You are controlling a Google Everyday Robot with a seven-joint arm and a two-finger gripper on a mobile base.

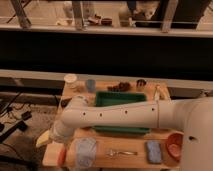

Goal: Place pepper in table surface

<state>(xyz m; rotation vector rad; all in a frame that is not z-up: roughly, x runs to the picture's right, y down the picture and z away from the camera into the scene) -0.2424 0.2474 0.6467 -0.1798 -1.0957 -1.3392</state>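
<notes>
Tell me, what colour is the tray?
The tray is green, camera view; end effector hovers near the pepper.

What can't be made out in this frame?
Camera view:
- gripper, front-left of the table surface by the pepper: masked by the wrist; contact unclear.
- green tray: front behind the arm.
- red bowl: partly behind the robot's body.
- Back-row items: too blurred to name.

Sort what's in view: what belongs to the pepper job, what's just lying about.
Job in hand:
pepper, at the table's front-left corner
table surface
gripper, open, just up and left of the pepper

Lying about:
green tray
grey cloth
fork
blue sponge
red bowl
white cup
blue cup
</notes>
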